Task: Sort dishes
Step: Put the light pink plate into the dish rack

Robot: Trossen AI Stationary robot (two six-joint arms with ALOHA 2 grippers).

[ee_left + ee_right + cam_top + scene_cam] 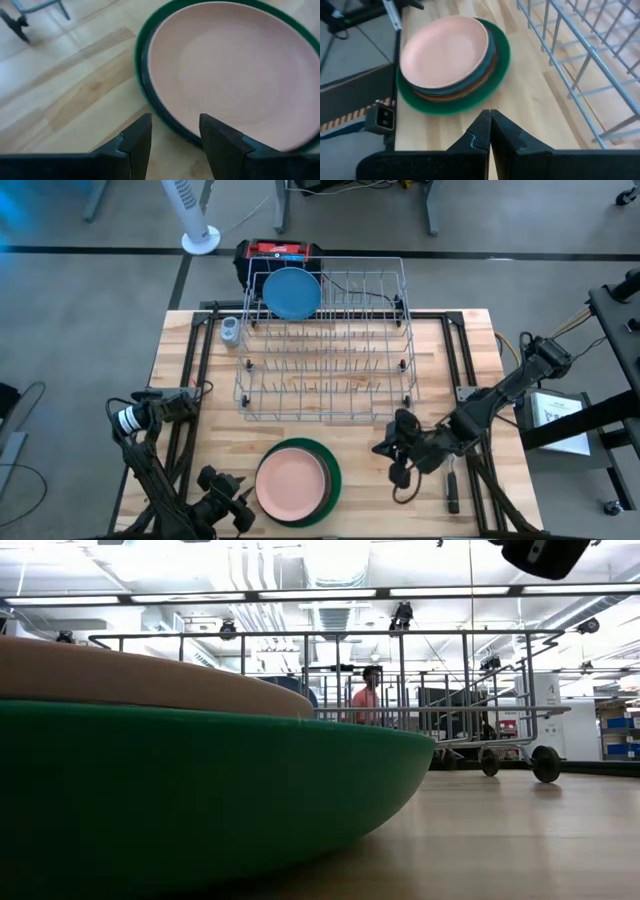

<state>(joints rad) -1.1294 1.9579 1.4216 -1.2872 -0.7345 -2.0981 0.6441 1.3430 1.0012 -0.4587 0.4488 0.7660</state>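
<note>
A stack of dishes lies near the table's front edge. The pale pink plate (290,483) is on top, an orange-brown rim (445,96) shows under it, and the larger green plate (330,480) is at the bottom, flat on the wood. A light blue plate (292,292) stands on edge in the far left of the grey wire rack (325,345). My left gripper (175,131) is open at the stack's left rim; whether its fingertips touch the rim I cannot tell. My right gripper (490,120) is shut on nothing, raised to the right of the stack (452,65) and slanting down toward it.
The rack fills the table's middle and far part, its near wall (580,65) close to my right gripper. A small pale object (230,331) lies beside the rack's far left corner. A red and black box (278,252) sits behind the rack. Bare wood (370,515) lies between stack and right arm.
</note>
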